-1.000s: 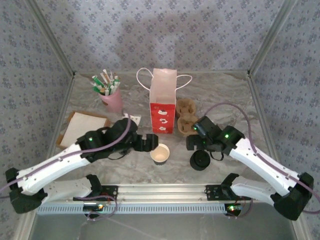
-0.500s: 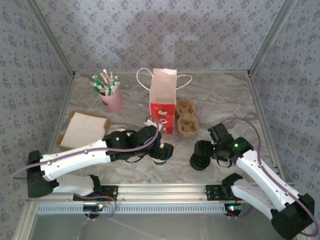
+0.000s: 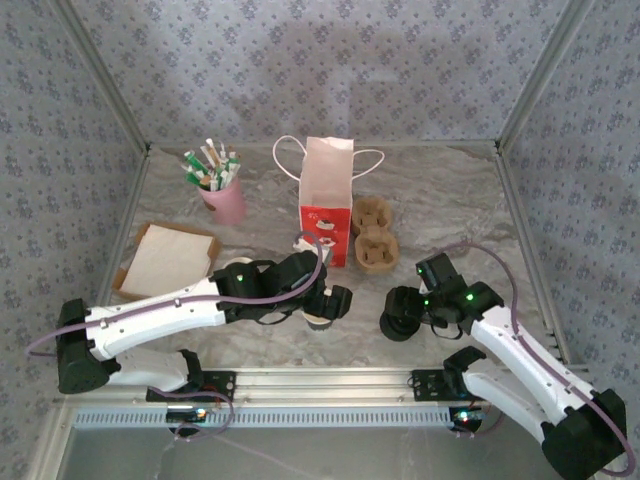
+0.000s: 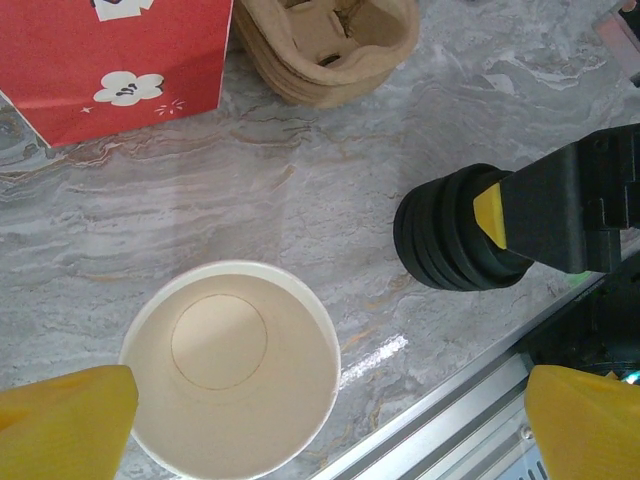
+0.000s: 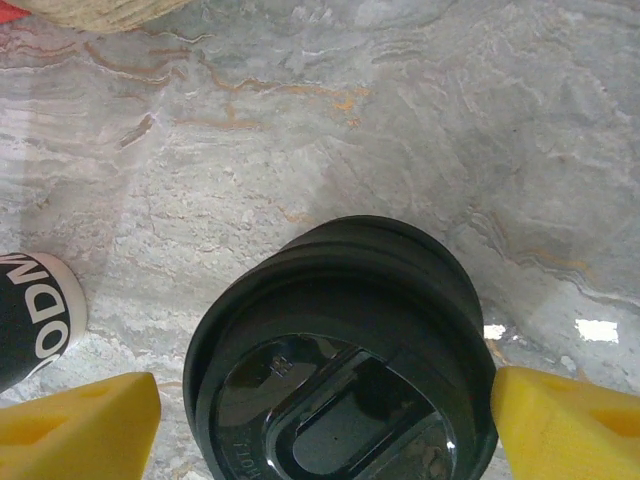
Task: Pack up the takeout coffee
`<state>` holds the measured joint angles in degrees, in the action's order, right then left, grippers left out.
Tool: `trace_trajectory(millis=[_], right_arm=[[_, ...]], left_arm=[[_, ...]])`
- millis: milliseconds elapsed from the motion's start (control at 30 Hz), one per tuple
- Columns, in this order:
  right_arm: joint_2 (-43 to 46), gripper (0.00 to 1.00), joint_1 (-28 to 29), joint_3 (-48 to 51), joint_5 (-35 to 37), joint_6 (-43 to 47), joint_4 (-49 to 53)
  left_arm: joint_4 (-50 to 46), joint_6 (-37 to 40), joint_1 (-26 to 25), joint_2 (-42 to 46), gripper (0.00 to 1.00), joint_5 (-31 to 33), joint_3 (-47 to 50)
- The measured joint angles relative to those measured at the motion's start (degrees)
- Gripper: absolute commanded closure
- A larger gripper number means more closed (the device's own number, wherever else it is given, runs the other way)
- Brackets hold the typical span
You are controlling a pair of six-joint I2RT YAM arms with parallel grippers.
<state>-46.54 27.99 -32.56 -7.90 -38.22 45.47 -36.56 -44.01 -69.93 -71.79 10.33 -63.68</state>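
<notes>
The left arm stretches low and inward, and the left gripper (image 3: 322, 305) points down with its yellow fingertips (image 4: 65, 420) spread wide. The right arm folds inward at the elbow. The right gripper (image 3: 403, 312) also points down, its pads (image 5: 80, 420) held apart.

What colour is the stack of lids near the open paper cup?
Black and a bit shiny. The stack of lids shows best in the right wrist view.

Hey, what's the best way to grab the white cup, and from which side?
Probably by the wall just under the rim, coming straight down from above with a finger on each of two opposite sides. The cup stands upright, round and open-topped, and the left gripper hangs open above it.
</notes>
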Motion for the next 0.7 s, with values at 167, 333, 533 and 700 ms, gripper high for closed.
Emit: trace_trajectory(millis=[167, 333, 533, 700], right_arm=[[-0.11, 0.15, 0.00, 0.07, -0.52, -0.39, -0.61], [-0.74, 0.16, 0.28, 0.17, -0.50, -1.31, -0.74], [-1.51, 0.15, 1.11, 0.79, 0.17, -2.14, -0.55], [-1.88, 0.17, 2.19, 0.81, 0.98, -2.93, -0.31]], left_arm=[[0.02, 0.00, 0.00, 0.00, 0.01, 0.00, 0.00], [0.33, 0.00, 0.00, -0.02, 0.01, 0.00, 0.15], [0.42, 0.00, 0.00, -0.02, 0.01, 0.00, 0.26], [0.42, 0.00, 0.00, -0.02, 0.01, 0.00, 0.28]])
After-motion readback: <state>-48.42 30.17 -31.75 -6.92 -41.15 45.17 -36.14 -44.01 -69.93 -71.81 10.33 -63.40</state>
